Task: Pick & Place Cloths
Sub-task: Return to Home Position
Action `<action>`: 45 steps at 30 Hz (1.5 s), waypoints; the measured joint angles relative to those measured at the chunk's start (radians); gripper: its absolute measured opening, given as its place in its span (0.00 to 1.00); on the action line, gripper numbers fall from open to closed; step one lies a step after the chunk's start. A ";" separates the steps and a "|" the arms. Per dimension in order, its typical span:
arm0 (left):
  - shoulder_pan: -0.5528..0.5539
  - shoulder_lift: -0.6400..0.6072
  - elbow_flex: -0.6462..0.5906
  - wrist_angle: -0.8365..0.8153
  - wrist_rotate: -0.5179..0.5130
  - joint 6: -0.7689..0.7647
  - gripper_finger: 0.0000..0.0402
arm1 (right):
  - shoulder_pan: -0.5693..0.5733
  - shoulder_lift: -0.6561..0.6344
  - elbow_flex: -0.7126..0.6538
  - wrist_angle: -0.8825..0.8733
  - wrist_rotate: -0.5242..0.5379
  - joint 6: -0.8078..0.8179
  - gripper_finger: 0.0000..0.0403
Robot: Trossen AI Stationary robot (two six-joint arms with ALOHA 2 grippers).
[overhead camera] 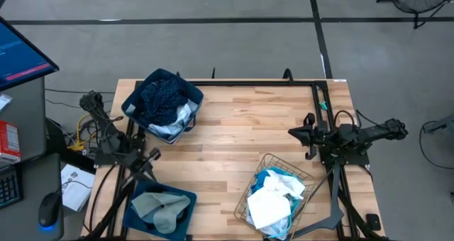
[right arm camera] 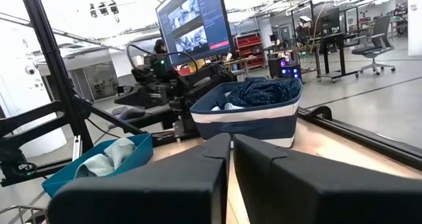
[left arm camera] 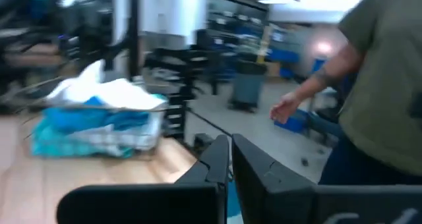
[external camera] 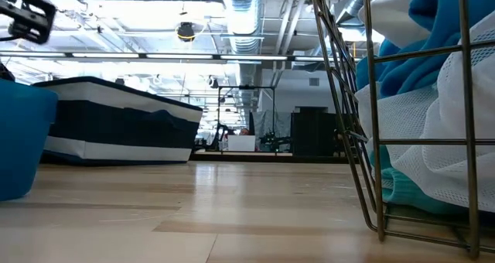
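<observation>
The left arm (overhead camera: pixel 108 132) and right arm (overhead camera: pixel 355 135) are black and jointed, with dark cables looping alongside. Their fingers (right arm camera: pixel 297 178) are broad, dark, blocky wedges.

high: overhead, straight down | low: level, close beside wire basket (external camera: pixel 371 100) | wrists: forward, across table (overhead camera: pixel 241 127)

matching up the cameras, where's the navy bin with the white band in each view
High view: navy bin, upper left of the wooden table.
Low view: left of centre, at the back.
Left wrist view: not in it.
Right wrist view: centre.
Shared landmark: that table.
</observation>
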 joint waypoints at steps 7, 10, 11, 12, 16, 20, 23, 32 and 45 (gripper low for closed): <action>0.000 0.000 0.000 -0.018 0.288 0.081 0.01 | 0.000 0.000 -0.001 -0.001 0.000 0.000 0.05; 0.000 0.000 0.000 -0.033 0.298 0.058 0.01 | 0.000 0.000 -0.001 0.000 0.000 0.000 0.05; 0.000 0.000 0.000 -0.027 0.298 0.052 0.01 | 0.000 0.000 -0.001 -0.001 0.000 0.000 0.05; 0.000 0.000 0.000 -0.019 0.298 0.048 0.01 | 0.000 0.000 -0.001 -0.001 0.000 0.000 0.05; 0.000 0.000 0.000 -0.017 0.289 0.029 0.01 | 0.000 0.000 -0.001 -0.001 0.000 0.000 0.05; 0.000 0.000 0.000 -0.016 0.289 0.029 0.01 | 0.000 0.000 -0.001 -0.001 -0.001 0.000 0.05; 0.000 0.000 0.000 -0.014 0.288 0.029 0.01 | 0.000 0.000 -0.001 -0.001 -0.001 0.000 0.04; 0.000 0.000 0.000 -0.011 0.287 0.028 0.02 | 0.000 0.000 -0.002 -0.001 -0.001 0.000 0.04; 0.000 0.000 0.000 -0.006 0.287 0.028 0.02 | 0.000 0.000 -0.002 -0.001 -0.001 0.000 0.05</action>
